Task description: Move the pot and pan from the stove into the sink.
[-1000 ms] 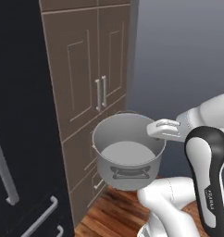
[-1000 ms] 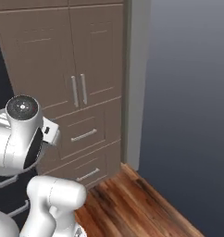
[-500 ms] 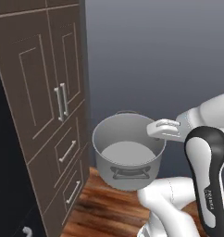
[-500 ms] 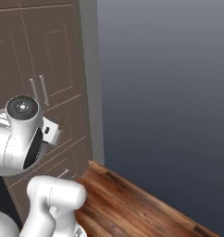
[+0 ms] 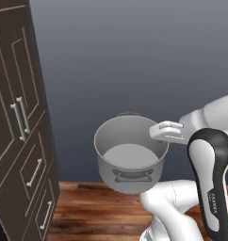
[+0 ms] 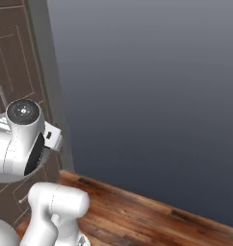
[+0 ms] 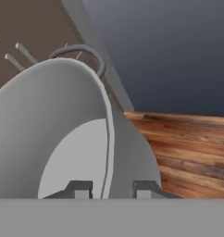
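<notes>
claw [image 5: 159, 133] pinched the rim of the steel pot [image 5: 130, 153]; fingers [image 7: 80, 189] straddled the wall | pot hung mid-air above the wood floor [image 5: 97, 212], beside the tall cabinet [image 5: 19, 117] | risk: thin one-sided rim grip could slip, tilting or dropping the pot; its wide body could clip the cabinet

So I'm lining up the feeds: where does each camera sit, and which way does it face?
Left base view: behind the arm's left, facing the gripper holding the pot by its rim, before a cabinet; arm at right.
Right base view: behind its right, facing wall and floor; arm at left.
Hand view: on the hand, along the fingertips astride the pot's rim.
All share cabinet, wall, floor.
</notes>
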